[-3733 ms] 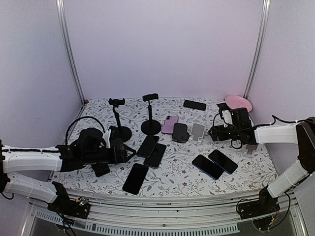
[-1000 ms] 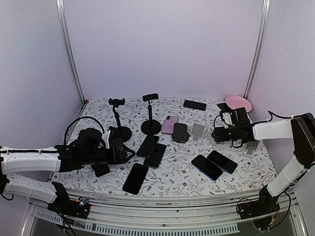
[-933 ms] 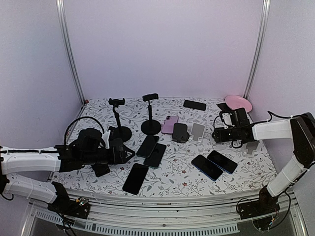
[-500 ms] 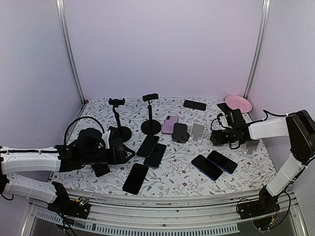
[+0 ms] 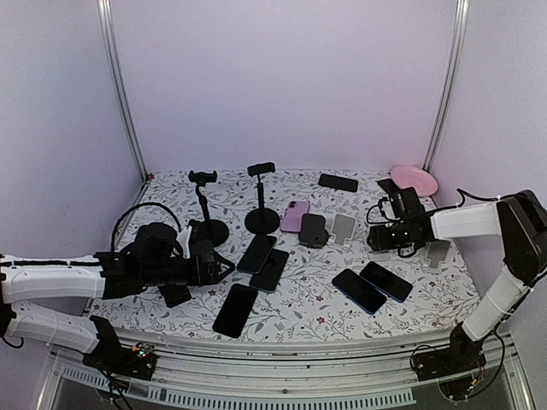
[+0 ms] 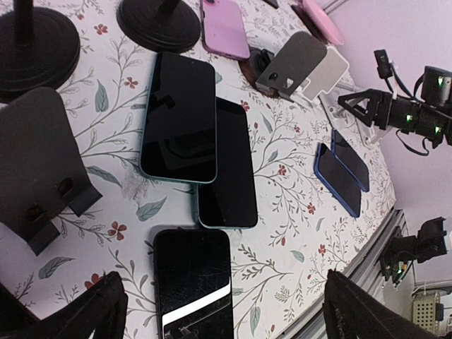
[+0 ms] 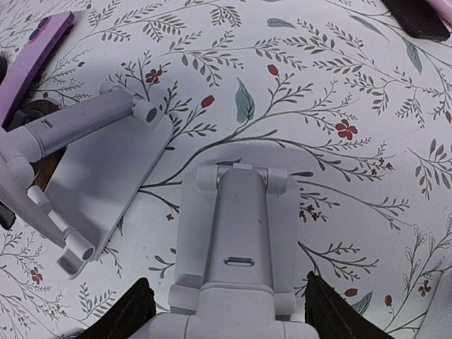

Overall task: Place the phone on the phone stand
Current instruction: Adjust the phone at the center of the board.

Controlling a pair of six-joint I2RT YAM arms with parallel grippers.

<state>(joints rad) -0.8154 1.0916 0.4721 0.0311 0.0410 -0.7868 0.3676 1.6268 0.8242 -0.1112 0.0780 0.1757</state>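
Observation:
A white folding phone stand [image 7: 236, 240] lies flat on the floral cloth, seen in the right wrist view. My right gripper [image 7: 227, 311] grips its near end, with each black fingertip [image 7: 127, 311] against the stand. In the top view that gripper [image 5: 377, 237] is at the right of the table. Several phones lie flat. A black phone [image 6: 192, 282] lies under my wide open left gripper [image 6: 222, 318], which holds nothing. Two dark phones [image 6: 178, 116] overlap beyond it. Two blue phones [image 5: 373, 285] lie near the right arm.
A grey stand [image 7: 92, 176] lies just left of the white one, next to a pink phone [image 7: 35, 56]. Two tall clamp stands [image 5: 261, 196] rise at the back. A dark stand [image 6: 39, 162] sits by my left gripper. A pink plate [image 5: 414, 178] is at the back right.
My right gripper has lowered over the white stand and its jaws have narrowed. The left arm has not moved.

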